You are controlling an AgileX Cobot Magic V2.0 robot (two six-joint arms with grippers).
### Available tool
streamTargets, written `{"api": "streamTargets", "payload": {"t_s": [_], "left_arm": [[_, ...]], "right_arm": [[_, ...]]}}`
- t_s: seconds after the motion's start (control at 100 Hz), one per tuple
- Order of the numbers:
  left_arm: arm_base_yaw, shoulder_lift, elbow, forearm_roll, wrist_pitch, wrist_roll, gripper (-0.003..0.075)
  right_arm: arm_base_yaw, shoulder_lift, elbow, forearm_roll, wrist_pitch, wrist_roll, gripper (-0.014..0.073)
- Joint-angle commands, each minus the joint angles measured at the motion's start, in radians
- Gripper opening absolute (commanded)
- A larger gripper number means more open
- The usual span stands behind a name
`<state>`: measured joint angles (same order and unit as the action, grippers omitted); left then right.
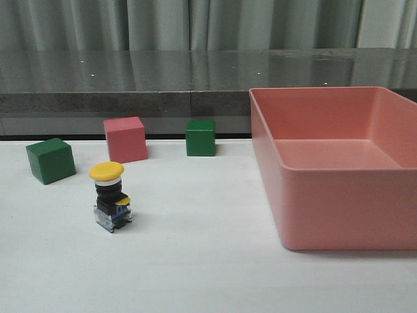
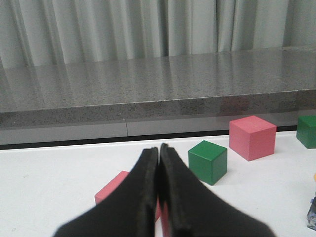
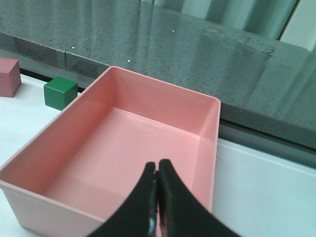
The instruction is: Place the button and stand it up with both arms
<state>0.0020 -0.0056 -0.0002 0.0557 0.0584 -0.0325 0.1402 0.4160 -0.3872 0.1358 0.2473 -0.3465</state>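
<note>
The button (image 1: 111,195) stands upright on the white table at front left, yellow cap up, black body on its blue-clear block. A sliver of the button (image 2: 312,218) shows at the edge of the left wrist view. Neither arm appears in the front view. My left gripper (image 2: 159,148) is shut with nothing in it, well above the table, with a pink block (image 2: 112,190) partly hidden behind its fingers. My right gripper (image 3: 157,165) is shut and empty, hovering over the near end of the pink bin (image 3: 209,105).
The large empty pink bin (image 1: 326,171) fills the right side. Behind the button sit a green cube (image 1: 50,160), a pink cube (image 1: 125,139) and another green cube (image 1: 200,137). A grey stone ledge (image 1: 130,101) runs along the table's far edge.
</note>
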Motion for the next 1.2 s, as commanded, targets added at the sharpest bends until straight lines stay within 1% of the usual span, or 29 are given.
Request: {"api": "streamTargets", "payload": {"t_s": [0.0, 0.1, 0.16, 0.25, 0.38, 0.47, 0.72, 0.76, 0.93, 1.19], "left_arm": [[0.002, -0.031, 0.029, 0.0, -0.084, -0.01, -0.0019], [0.002, -0.031, 0.029, 0.0, -0.084, -0.01, -0.0019], [0.002, -0.031, 0.029, 0.0, -0.084, -0.01, -0.0019], [0.002, -0.031, 0.029, 0.0, -0.084, -0.01, -0.0019], [0.002, -0.031, 0.029, 0.0, -0.084, -0.01, -0.0019], [0.002, -0.031, 0.029, 0.0, -0.084, -0.01, -0.0019], [0.002, -0.031, 0.029, 0.0, -0.084, -0.01, -0.0019], [0.002, -0.031, 0.029, 0.0, -0.084, -0.01, -0.0019], [0.002, -0.031, 0.029, 0.0, -0.084, -0.01, -0.0019], [0.002, -0.031, 0.029, 0.0, -0.084, -0.01, -0.0019]], "right_arm": [[-0.007, 0.004, -0.026, 0.0, -0.082, 0.0, -0.0109], [-0.007, -0.016, -0.022, -0.012, -0.085, 0.001, -0.0109], [-0.007, -0.049, -0.002, -0.015, -0.1, 0.04, -0.0109], [-0.007, -0.123, 0.054, -0.057, -0.152, 0.159, -0.0109], [-0.007, -0.234, 0.179, -0.136, -0.215, 0.346, -0.0109], [-0.007, -0.297, 0.259, -0.136, -0.241, 0.414, -0.0109], [-0.008, -0.445, 0.403, -0.136, -0.299, 0.446, -0.0109], [-0.009, -0.449, 0.402, -0.136, -0.278, 0.446, -0.0109], [-0.031, -0.447, 0.401, -0.136, -0.274, 0.446, -0.0109], [-0.031, -0.447, 0.401, -0.136, -0.265, 0.446, -0.0109]]}}
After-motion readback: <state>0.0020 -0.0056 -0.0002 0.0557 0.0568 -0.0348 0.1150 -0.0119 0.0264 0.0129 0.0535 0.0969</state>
